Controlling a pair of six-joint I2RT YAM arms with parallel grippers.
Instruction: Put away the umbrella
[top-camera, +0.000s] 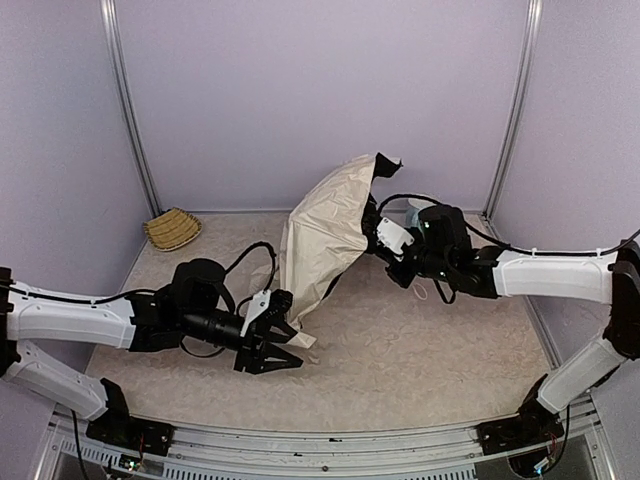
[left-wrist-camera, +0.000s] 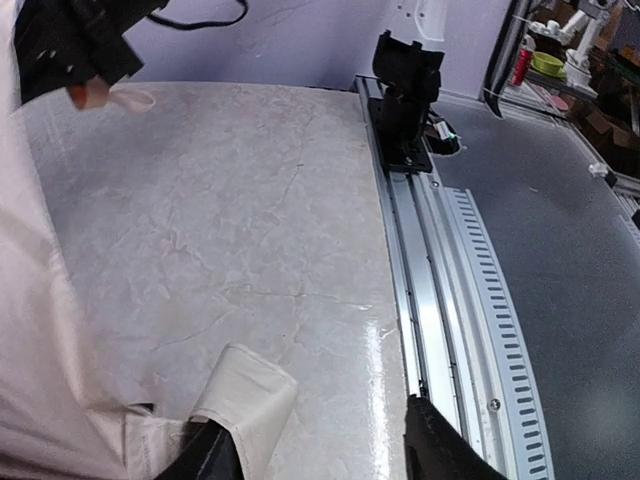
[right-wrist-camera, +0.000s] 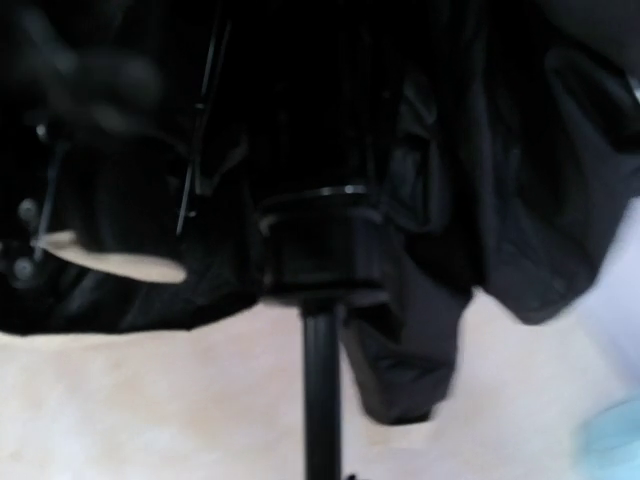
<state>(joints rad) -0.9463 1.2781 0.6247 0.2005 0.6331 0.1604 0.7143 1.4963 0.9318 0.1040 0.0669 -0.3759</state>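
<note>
Two grippers working: my right gripper (top-camera: 378, 232) clamps the umbrella (top-camera: 325, 235) by its shaft (right-wrist-camera: 320, 400), half-collapsed, drooping above the desk (top-camera: 430, 340); my left gripper (top-camera: 288, 347) gapes beside its hem. Folding step, I judge; next, gather the fabric.

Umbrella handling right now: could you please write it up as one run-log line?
umbrella: canopy half-collapsed, lower edge above table | right end effector: shut on shaft | left end effector: open beside canopy edge | basket: far-left corner
</note>
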